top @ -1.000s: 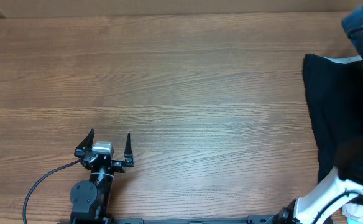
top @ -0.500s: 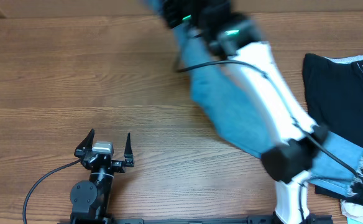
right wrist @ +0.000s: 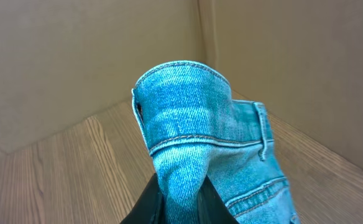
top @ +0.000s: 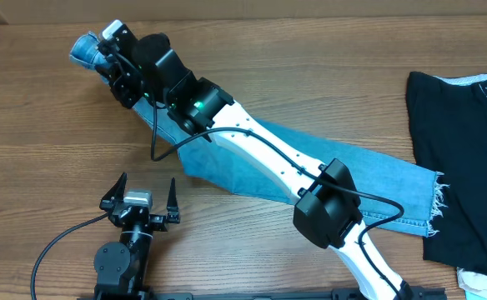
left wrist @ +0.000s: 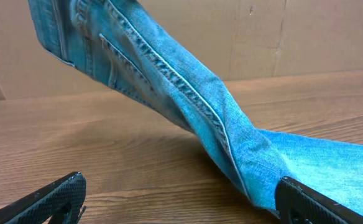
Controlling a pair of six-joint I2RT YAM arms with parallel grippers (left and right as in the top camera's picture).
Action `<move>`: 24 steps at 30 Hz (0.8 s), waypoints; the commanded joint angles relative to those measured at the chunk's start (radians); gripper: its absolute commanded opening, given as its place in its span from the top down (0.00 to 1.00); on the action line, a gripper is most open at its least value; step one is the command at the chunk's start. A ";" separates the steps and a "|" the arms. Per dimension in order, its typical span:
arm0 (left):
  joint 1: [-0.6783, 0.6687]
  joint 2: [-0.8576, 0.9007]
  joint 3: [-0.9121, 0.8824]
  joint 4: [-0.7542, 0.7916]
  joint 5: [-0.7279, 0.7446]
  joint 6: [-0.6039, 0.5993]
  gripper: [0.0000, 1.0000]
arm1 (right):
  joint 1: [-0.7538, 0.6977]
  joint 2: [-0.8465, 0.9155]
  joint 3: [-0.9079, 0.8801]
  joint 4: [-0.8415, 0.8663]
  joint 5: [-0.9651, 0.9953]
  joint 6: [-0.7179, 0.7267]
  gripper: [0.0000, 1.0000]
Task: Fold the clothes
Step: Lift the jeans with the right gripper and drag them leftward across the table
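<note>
The light blue jeans [top: 369, 171] stretch across the table from the far left to the frayed hems at the right [top: 431, 200]. My right gripper [top: 102, 52] is shut on the waistband end [right wrist: 181, 106] and holds it up at the far left. The raised jeans also show in the left wrist view [left wrist: 169, 81], hanging down to the table. My left gripper [top: 148, 192] is open and empty near the front edge, just in front of the jeans' lower fold.
A larger black garment [top: 460, 142] lies at the right edge, over a white cloth [top: 481, 283] at the front right corner. A cardboard wall [right wrist: 76, 56] stands along the table's back.
My right arm swept from the right edge across to the far left, dragging the jeans off the black garment and stretching them over the table. The left arm has not moved.
</note>
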 commanded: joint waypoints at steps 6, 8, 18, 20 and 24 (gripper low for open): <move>0.005 -0.006 -0.003 0.000 0.003 -0.009 0.00 | 0.037 -0.055 0.032 0.069 -0.143 0.004 0.08; 0.005 -0.006 -0.003 0.000 0.003 -0.009 0.00 | 0.014 -0.093 0.032 -0.039 -0.139 0.004 0.08; 0.005 -0.006 -0.003 0.000 0.004 -0.009 0.00 | -0.448 -0.436 0.031 -0.946 -0.064 0.027 0.00; 0.005 -0.006 -0.003 0.000 0.003 -0.009 0.00 | -0.530 -0.446 0.031 -1.052 -0.064 0.072 0.00; 0.005 -0.006 -0.003 0.000 0.003 -0.009 0.00 | -0.700 -0.445 0.030 -1.302 -0.042 0.114 0.00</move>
